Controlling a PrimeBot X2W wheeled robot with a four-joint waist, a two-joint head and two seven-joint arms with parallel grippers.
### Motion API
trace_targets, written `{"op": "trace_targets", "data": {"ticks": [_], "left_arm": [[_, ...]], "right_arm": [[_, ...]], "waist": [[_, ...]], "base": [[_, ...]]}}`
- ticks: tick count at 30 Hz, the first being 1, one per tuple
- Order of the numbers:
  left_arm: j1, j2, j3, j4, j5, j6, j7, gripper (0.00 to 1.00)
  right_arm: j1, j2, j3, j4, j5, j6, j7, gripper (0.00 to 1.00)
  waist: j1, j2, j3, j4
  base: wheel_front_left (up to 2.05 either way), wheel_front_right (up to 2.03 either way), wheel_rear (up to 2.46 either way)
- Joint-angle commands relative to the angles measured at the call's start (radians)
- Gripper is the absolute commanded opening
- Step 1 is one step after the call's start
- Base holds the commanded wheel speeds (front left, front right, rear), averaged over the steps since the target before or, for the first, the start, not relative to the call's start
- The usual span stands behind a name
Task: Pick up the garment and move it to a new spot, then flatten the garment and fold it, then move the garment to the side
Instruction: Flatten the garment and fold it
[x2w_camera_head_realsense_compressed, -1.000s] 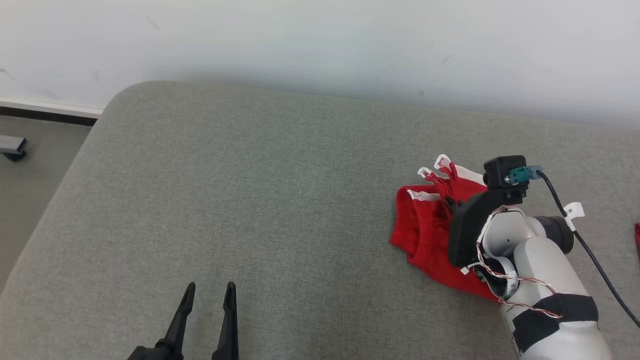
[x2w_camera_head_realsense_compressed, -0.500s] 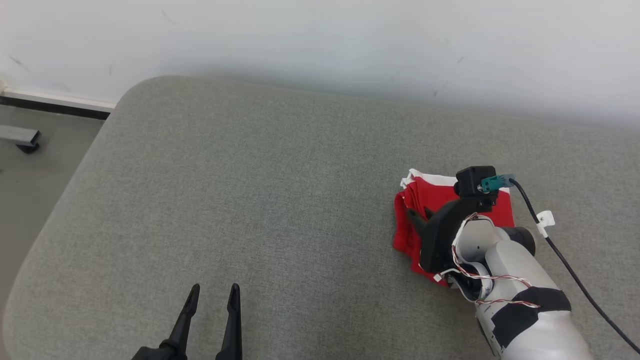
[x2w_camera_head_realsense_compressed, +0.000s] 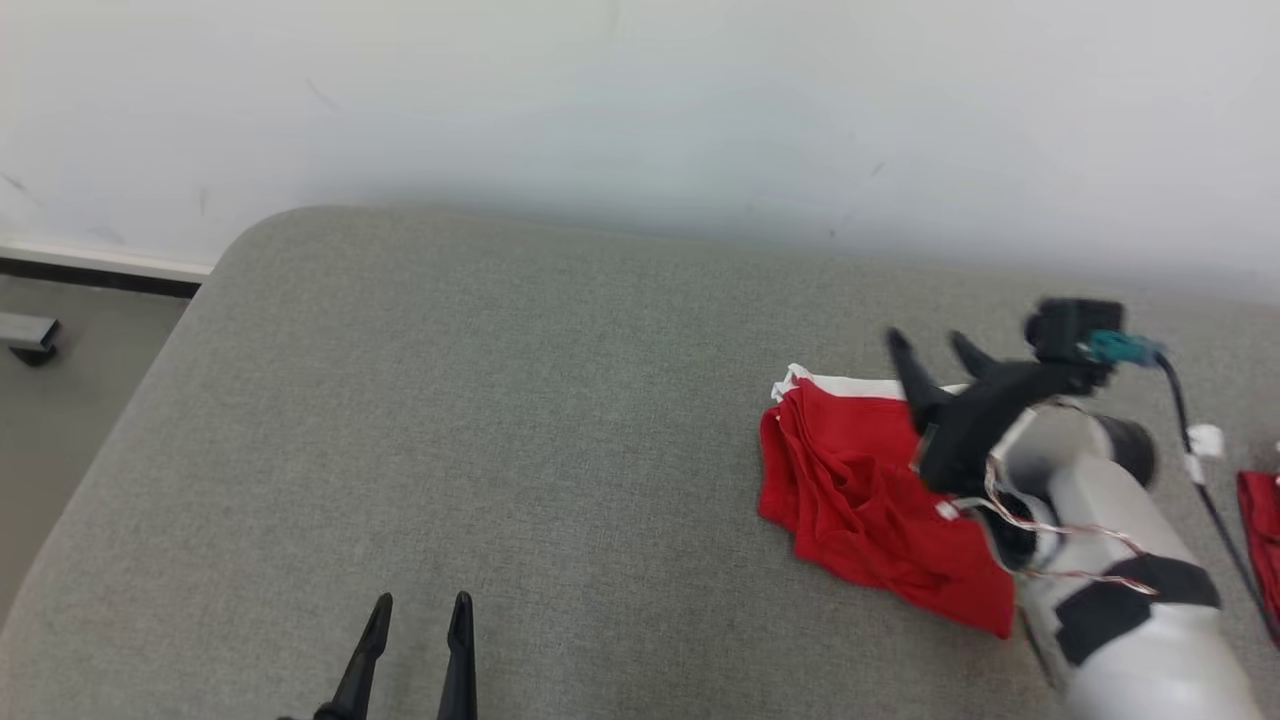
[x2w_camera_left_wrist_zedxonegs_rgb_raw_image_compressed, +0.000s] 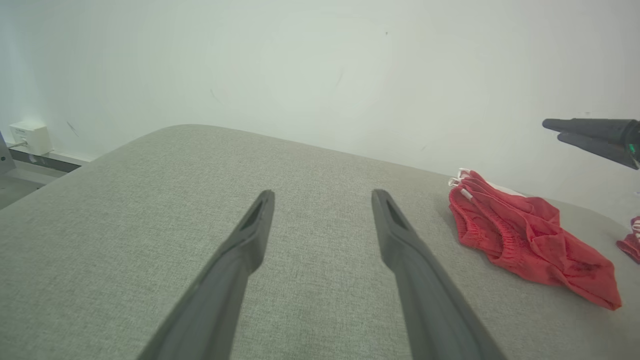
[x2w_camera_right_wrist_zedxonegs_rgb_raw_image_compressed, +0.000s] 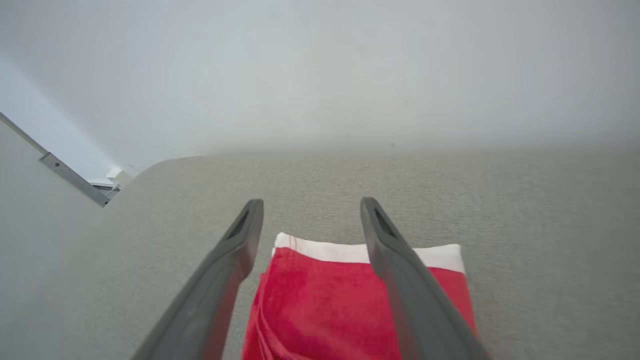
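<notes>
The left wrist view reveals the right gripper (x2w_camera_left_wrist_zedxonegs_rgb_raw_image_compressed: 552, 130) hanging clear above the garment (x2w_camera_left_wrist_zedxonegs_rgb_raw_image_compressed: 525, 235), spread wide, empty; the left gripper (x2w_camera_head_realsense_compressed: 418, 605), also open and empty, is over bare cushion. Open cushion (x2w_camera_head_realsense_compressed: 500, 400) stretches toward nine o'clock.

plain test room: grey padded surface (x2w_camera_head_realsense_compressed: 500, 420), white wall (x2w_camera_head_realsense_compressed: 600, 100)

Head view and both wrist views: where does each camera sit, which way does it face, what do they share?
Head view: on the head, facing forward and down at grey cushion and red garment; left gripper lower left, right gripper and forearm right.
Left wrist view: on left wrist, facing along its open fingers across the cushion to the white wall.
Right wrist view: on right wrist, above the garment, open fingers toward the wall.
Shared: all show the garment.
</notes>
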Motion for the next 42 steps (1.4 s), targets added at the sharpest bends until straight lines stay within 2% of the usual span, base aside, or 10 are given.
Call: {"op": "trace_targets", "data": {"ticks": [1, 2, 3, 4, 5, 8, 15, 24, 33, 42], "left_arm": [[0.018, 0.000, -0.002, -0.001, 0.010, 0.000, -0.003, 1.00], [0.017, 0.000, -0.002, -0.002, 0.010, -0.001, -0.003, 1.00], [0.019, 0.000, -0.003, -0.003, 0.011, -0.001, -0.003, 1.00], [0.019, 0.000, -0.003, -0.003, 0.011, -0.001, -0.003, 1.00], [0.021, 0.000, -0.005, -0.002, 0.011, -0.002, -0.003, 1.00], [0.025, 0.000, -0.005, -0.003, 0.010, -0.005, -0.003, 1.00], [0.006, 0.000, 0.000, -0.002, 0.011, -0.008, -0.003, 1.00], [-0.005, 0.000, -0.003, 0.008, 0.003, -0.009, -0.003, 1.00], [0.011, 0.000, 0.017, 0.007, 0.002, -0.004, -0.003, 1.00], [0.026, 0.001, 0.065, 0.010, 0.017, 0.005, -0.003, 1.00]], "right_arm": [[0.042, -0.025, -0.025, 0.018, -0.050, -0.002, -0.017, 0.95], [0.057, -0.034, -0.042, 0.026, -0.075, -0.002, -0.024, 0.55], [0.071, -0.040, -0.061, 0.035, -0.095, -0.002, -0.030, 0.36], [0.071, -0.040, -0.061, 0.035, -0.095, -0.002, -0.030, 0.36], [0.087, -0.045, -0.078, 0.042, -0.117, -0.002, -0.035, 0.00], [0.134, -0.051, -0.112, 0.056, -0.181, -0.002, -0.046, 0.00], [0.179, 0.012, -0.092, 0.049, -0.273, -0.002, -0.060, 0.00], [0.251, 0.060, 0.159, -0.008, -0.218, -0.002, -0.002, 0.00], [0.359, 0.061, 0.374, -0.164, -0.053, -0.002, 0.047, 0.00], [0.433, 0.060, 0.278, -0.340, -0.017, -0.002, -0.090, 0.00]], "waist": [[0.0001, 0.0000, -0.009, -0.007], [0.0001, 0.0000, -0.011, -0.008], [0.0001, 0.0000, -0.012, -0.008], [0.0001, 0.0000, -0.012, -0.008], [0.0001, 0.0000, -0.012, -0.008], [0.0001, 0.0000, -0.009, -0.009], [0.0001, 0.0000, 0.014, -0.014], [0.0001, 0.0000, 0.014, -0.003], [0.0001, 0.0000, 0.000, -0.020], [0.0001, 0.0000, -0.042, -0.085]], "base": [[0.00, 0.00, 0.00], [0.00, 0.00, 0.00], [0.00, 0.00, 0.00], [0.00, 0.00, 0.00], [0.00, 0.00, 0.00], [0.00, 0.00, 0.00], [0.00, 0.00, 0.00], [0.00, 0.00, 0.00], [0.00, 0.00, 0.00], [0.00, 0.00, 0.00]]}}
